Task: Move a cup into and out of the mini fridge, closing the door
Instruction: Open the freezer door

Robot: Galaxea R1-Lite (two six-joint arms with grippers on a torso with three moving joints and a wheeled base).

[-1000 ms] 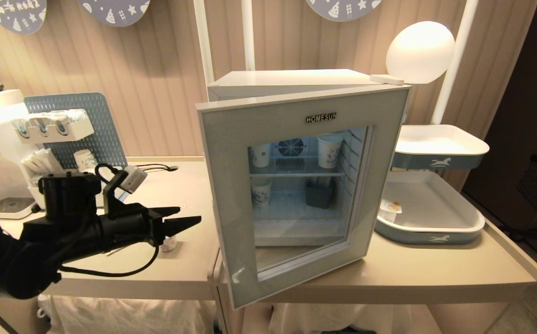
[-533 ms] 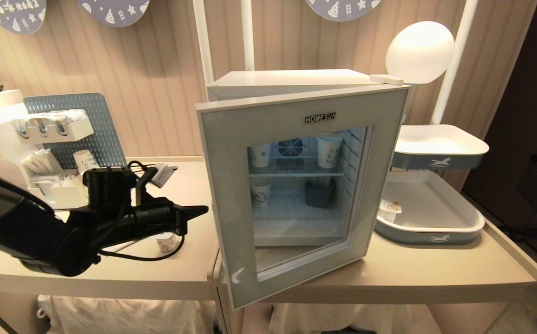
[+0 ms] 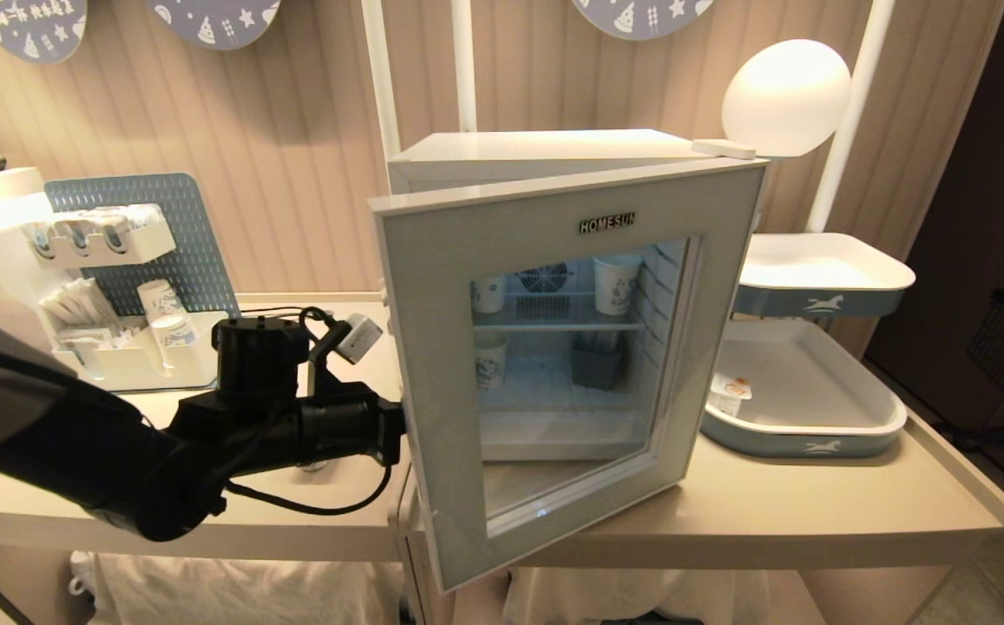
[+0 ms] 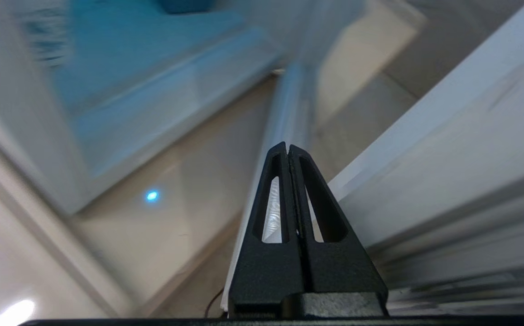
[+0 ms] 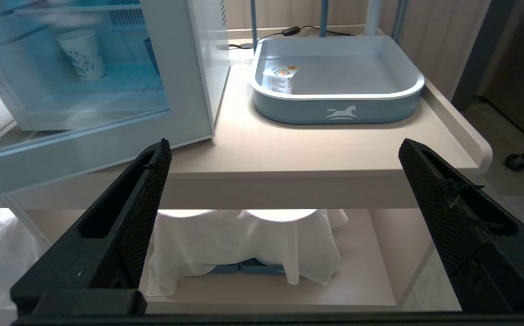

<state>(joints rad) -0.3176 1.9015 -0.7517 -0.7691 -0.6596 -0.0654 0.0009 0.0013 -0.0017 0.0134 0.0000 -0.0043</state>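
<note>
The left gripper (image 4: 289,149) is pinched tight, fingers (image 4: 271,199) pressed flat together with nothing between them, its tip tucked in behind the free edge of the door (image 3: 545,365). In the head view that tip is hidden by the door frame, so actual contact with the panel can't be confirmed. The door hangs half open, and ahead of the tip, through the gap, sits the lit interior of the mini fridge (image 3: 554,152), with paper cups (image 3: 614,282) on its wire shelves. Over on the far side of the fridge from this gripper, the cup (image 3: 730,392) sits in the near corner of the blue-grey tray (image 3: 805,434). The right gripper (image 5: 280,149) hangs low in front of the table (image 5: 325,154), fingers spread wide and empty, the tray and cup up ahead of it.
</note>
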